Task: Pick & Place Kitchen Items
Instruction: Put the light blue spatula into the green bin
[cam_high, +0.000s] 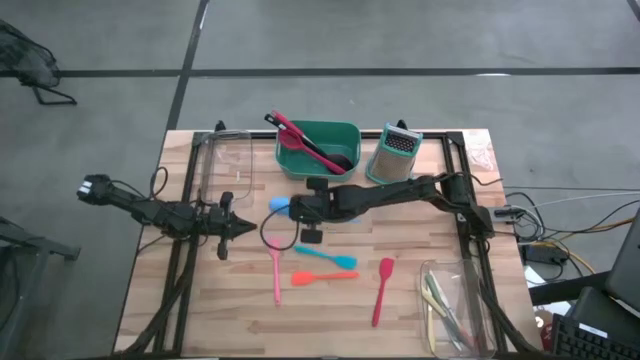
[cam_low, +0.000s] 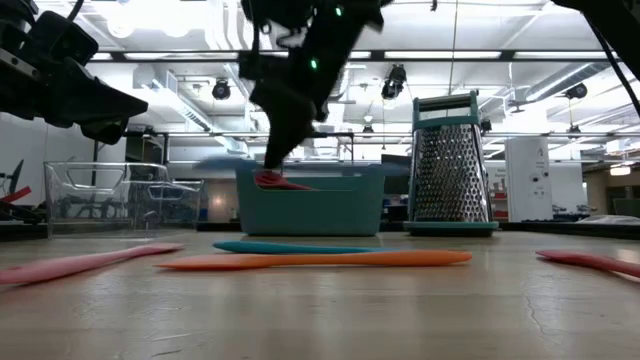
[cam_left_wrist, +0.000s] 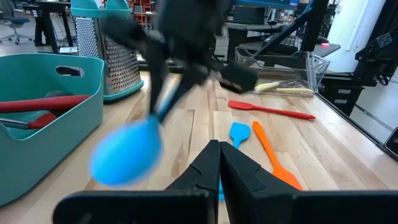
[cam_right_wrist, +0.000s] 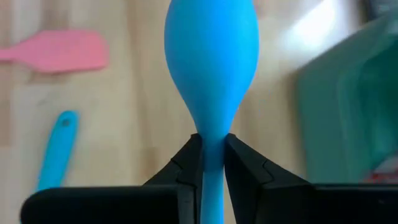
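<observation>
My right gripper (cam_high: 303, 207) is over the table's middle, shut on a blue spoon (cam_right_wrist: 211, 56) whose bowl (cam_high: 280, 205) sticks out toward the table's left. My left gripper (cam_high: 240, 228) is shut and empty at the table's left, its tips (cam_left_wrist: 219, 168) pointing at the spoon bowl (cam_left_wrist: 127, 155). A pink spatula (cam_high: 276, 272), a blue spatula (cam_high: 326, 257), an orange spatula (cam_high: 322, 277) and a red spatula (cam_high: 382, 290) lie flat on the table nearer the front. Red and black utensils (cam_high: 310, 145) lean in the teal tub (cam_high: 345, 135). My right gripper pinches the blue spoon's neck (cam_right_wrist: 211, 152), just behind the bowl, between its two fingers. The fingers come from the table's right, slanting down, and lie along the spoon. The handle runs back between them. The spoon is lifted clear of the table, bowl foremost.
A steel box grater (cam_high: 392, 155) stands right of the tub. A clear bin (cam_high: 225, 160) stands at the back left. Another clear bin (cam_high: 455, 310), at the front right, holds yellowish utensils. A dark loop (cam_high: 276, 236) lies between the grippers.
</observation>
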